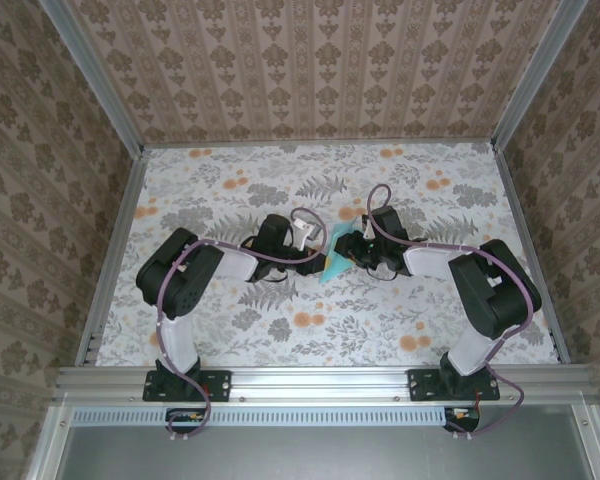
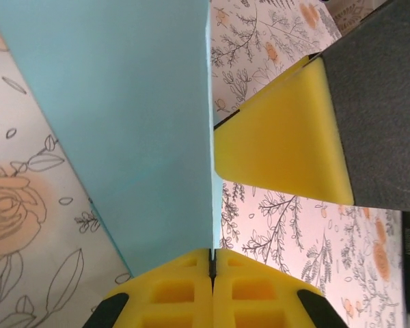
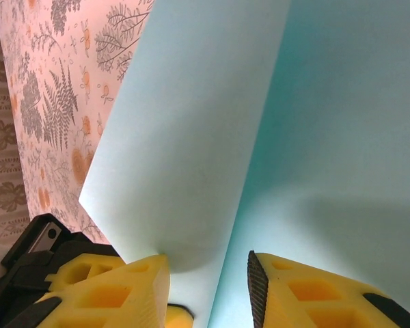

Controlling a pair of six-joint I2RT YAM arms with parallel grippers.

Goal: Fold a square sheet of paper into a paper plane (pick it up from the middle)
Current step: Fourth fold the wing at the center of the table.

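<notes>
Both arms are folded at the elbow and reach inward, wrists meeting nose to nose near the middle of the table (image 1: 280,330).

Left gripper (image 1: 318,262) comes in from the left. In the left wrist view its yellow fingers (image 2: 184,290) are pressed flat together, with the edge of the square sheet of paper (image 2: 123,123) running straight into the seam – clamped on the sheet.

Right gripper (image 1: 358,252) comes in from the right. In its own wrist view its fingers (image 3: 116,287) stand apart, and a creased fold of the sheet (image 3: 191,137) passes through the gap. Can't tell if either pad is pressing on it. One right finger (image 2: 280,143) sits just beside the sheet's edge, seen from the left wrist.

The sheet (image 1: 336,248) is lifted off the surface between the two wrists, partly folded, with one sharp corner pointing away from the right gripper.

Room – bare floral tabletop on every side of the grippers, and the side rails (image 1: 115,250) and back wall (image 1: 320,70) are well apart from them.
</notes>
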